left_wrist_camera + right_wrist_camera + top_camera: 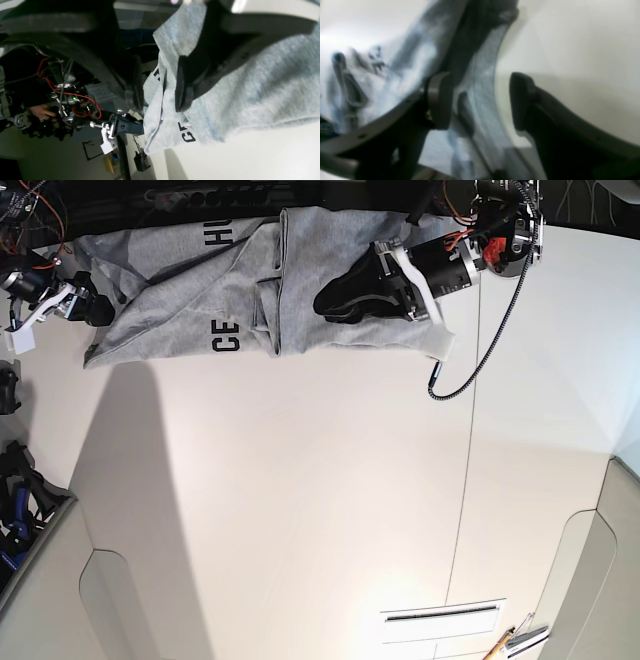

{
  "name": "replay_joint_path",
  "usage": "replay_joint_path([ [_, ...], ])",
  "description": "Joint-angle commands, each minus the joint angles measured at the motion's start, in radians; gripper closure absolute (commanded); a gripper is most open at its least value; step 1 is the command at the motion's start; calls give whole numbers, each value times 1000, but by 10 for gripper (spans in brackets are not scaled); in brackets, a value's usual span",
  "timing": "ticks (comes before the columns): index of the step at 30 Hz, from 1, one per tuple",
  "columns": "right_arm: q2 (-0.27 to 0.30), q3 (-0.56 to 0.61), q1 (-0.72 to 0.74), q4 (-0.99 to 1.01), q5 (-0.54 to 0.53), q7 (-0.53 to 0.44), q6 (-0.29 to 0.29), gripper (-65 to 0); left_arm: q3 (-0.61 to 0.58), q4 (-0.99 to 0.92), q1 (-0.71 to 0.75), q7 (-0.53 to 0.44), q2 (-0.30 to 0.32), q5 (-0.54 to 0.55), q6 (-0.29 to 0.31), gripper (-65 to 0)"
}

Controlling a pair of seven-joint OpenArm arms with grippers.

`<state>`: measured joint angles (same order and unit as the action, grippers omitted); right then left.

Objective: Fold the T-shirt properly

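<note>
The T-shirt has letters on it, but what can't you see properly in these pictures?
- The T-shirt print: in the base view folds hide most letters.
- Right wrist view: all blurred; the cloth near the right pincer shows no readable letters.
- Left pincer: in the left wrist view, how far it is from the cloth is unclear.
- Base view: the shirt's top edge is lost against dark equipment.

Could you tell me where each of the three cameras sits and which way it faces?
Left wrist: sits on the left arm, looking along the left gripper, whose fingers are part open above the grey T-shirt; the other arm shows behind.
Right wrist: sits on the right arm, looking along the right gripper, open beside the shirt's edge on the white table.
Base: sits overhead, looking down on the table, shirt and both arms.
All three share the shirt; its black letters show in the left wrist and base views.
</note>
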<state>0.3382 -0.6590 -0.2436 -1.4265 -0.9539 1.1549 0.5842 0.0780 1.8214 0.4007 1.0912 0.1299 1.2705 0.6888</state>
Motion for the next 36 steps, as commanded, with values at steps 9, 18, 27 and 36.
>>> replay_joint_path([
  [9, 13, -4, -1, 19, -112, 82, 26, -360, 0, 19, -2, -18, 1, 3, 9, -245],
  [18, 13, -4, -1, 19, -128, 89, 25, -358, 0, 19, -25, -30, 1, -10, 9, -245],
  [27, 13, -4, -1, 19, -140, 99, 22, -7, 0, 19, -35, -33, 1, -19, 9, -245],
  [36, 13, -4, 5, -6, -242, 122, 22, 0, 108, 19, -34, -32, 1, -27, 9, -245],
])
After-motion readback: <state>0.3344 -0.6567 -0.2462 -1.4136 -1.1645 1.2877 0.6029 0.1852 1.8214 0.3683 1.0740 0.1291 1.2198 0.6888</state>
